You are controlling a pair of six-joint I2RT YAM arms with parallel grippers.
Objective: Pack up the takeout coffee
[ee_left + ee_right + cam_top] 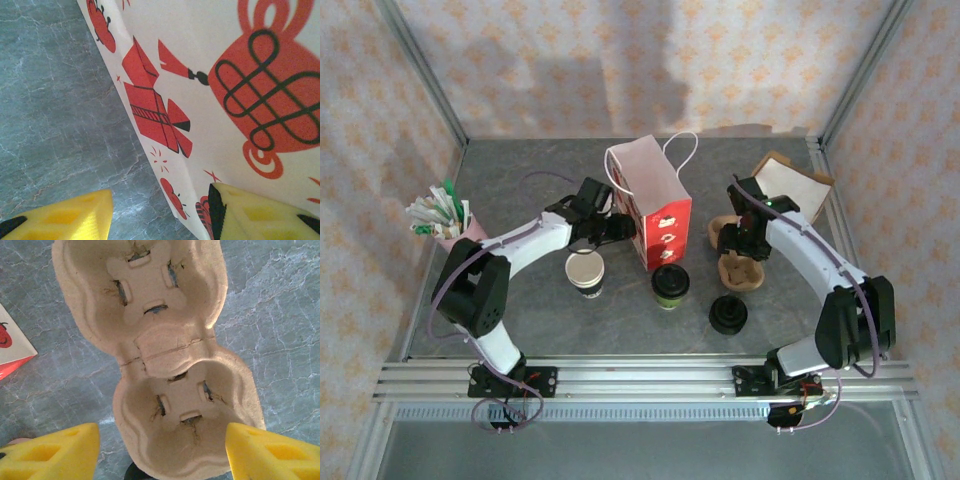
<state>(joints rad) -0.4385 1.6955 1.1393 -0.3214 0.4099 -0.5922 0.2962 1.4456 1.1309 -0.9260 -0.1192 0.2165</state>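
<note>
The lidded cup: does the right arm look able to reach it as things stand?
Probably yes. The right gripper hangs open over the carrier, and the lidded cup stands left of it with bare table between. The bag is behind the cup and the lids nearer the front, so neither blocks.

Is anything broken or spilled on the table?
Nothing is spilled. The paper bag, the lidded coffee and the open cup all stand upright. The one odd thing is the cardboard cup carrier: the slots in both its pockets have small ragged tears.
</note>
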